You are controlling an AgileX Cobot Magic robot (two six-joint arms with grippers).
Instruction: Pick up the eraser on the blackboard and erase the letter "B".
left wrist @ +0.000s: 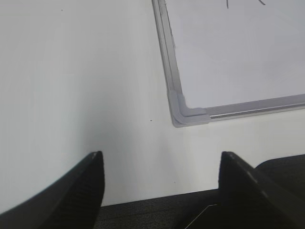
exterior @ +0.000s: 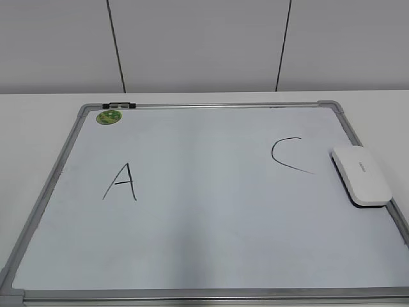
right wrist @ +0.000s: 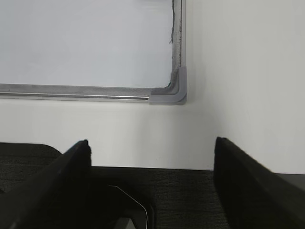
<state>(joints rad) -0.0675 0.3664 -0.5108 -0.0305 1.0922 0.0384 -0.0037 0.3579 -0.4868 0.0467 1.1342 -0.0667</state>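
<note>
Two handwritten letters on the whiteboard (exterior: 211, 211)
A black "A" (exterior: 121, 182) stands left of a black "C" (exterior: 289, 155); the eraser (exterior: 361, 175) beside the "C" bears grey lettering too small to read.

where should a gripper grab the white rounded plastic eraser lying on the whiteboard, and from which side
Probably best from above, closing across the short width of the white rounded plastic eraser at mid-length. It lies flat on the silver-framed whiteboard by the right edge, long axis running roughly front to back, so its two long sides are the narrow, parallel faces. The right gripper, open at the near right corner, is nearer.
</note>
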